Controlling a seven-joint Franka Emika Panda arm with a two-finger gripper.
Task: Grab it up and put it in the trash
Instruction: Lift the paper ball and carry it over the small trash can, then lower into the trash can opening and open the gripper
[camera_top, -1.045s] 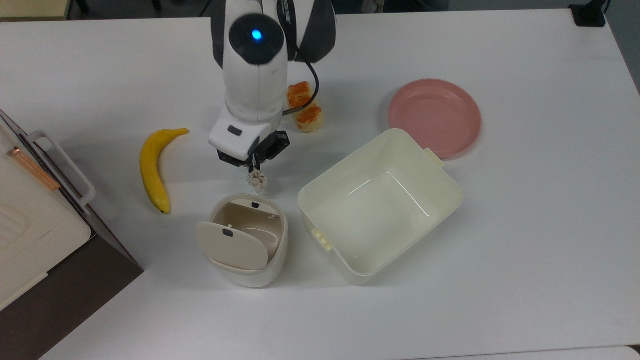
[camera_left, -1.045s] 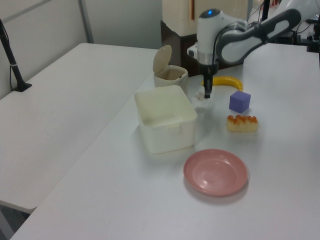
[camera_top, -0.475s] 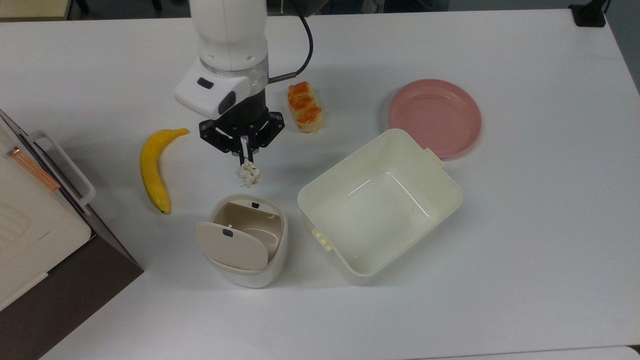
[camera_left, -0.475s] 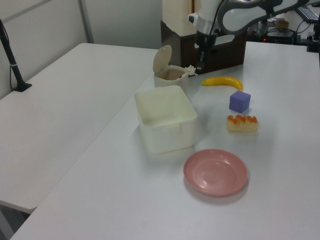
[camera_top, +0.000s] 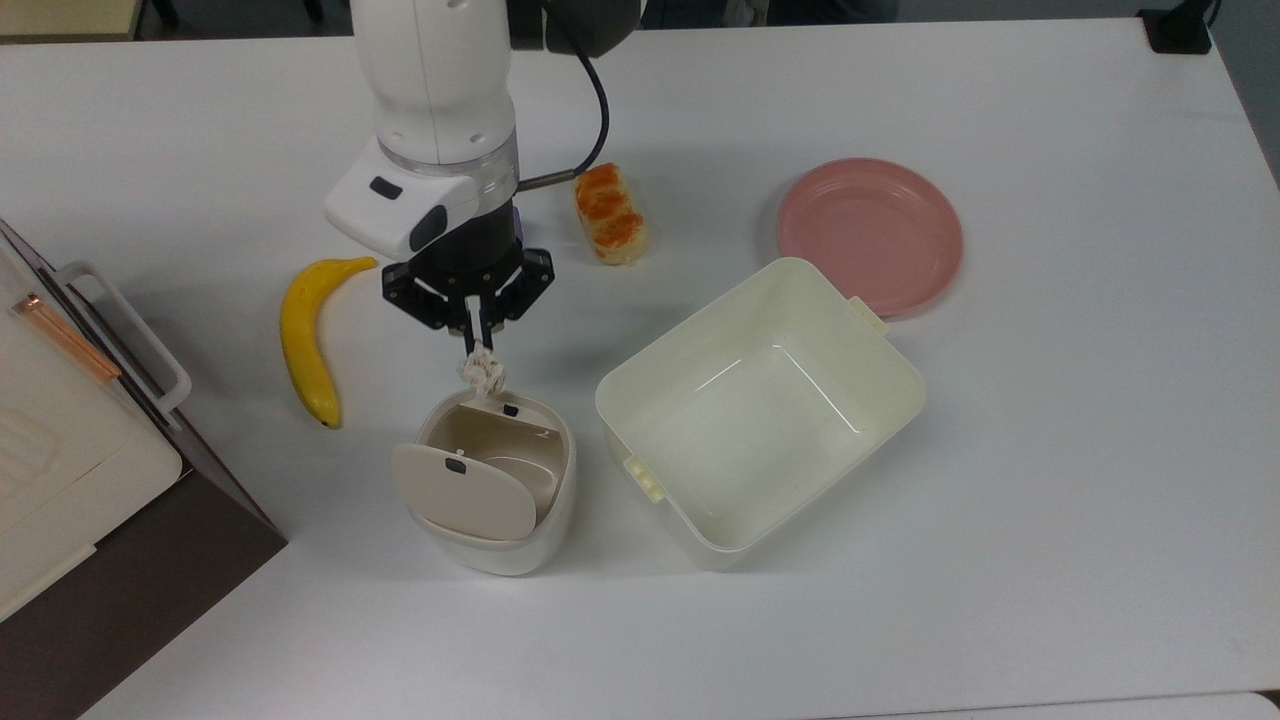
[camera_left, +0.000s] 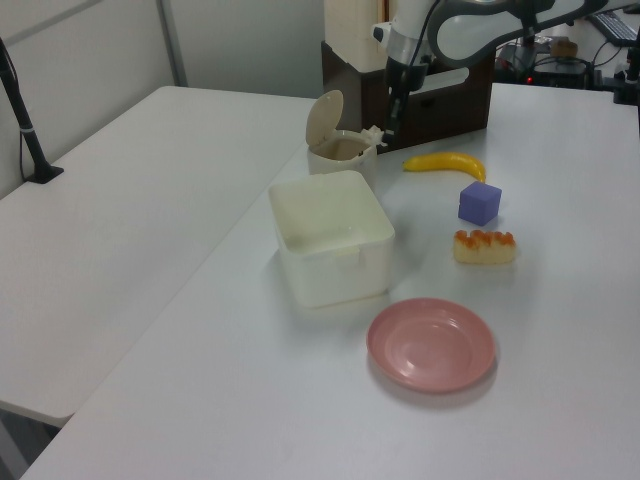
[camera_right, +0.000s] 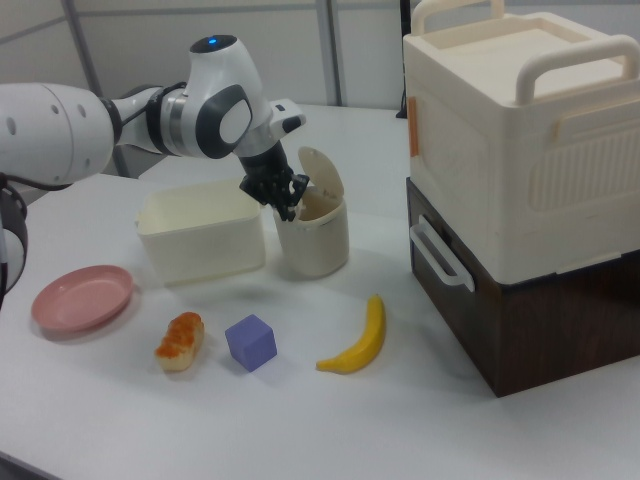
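At the left of the top view you see the banana (camera_top: 305, 340). Just right of it, upper centre-left, the gripper (camera_top: 472, 340) pinches the paper ball (camera_top: 481, 374) above the rear rim of the trash bin (camera_top: 497, 480), whose flip lid stands open. Further right: bread roll (camera_top: 610, 213), cream tub (camera_top: 760, 410), pink plate (camera_top: 870, 233).

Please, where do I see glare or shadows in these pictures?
Top view: bright glints on the floor of the cream tub, and a soft shadow beside the banana. Left view: the pink plate casts a faint shadow on the table.
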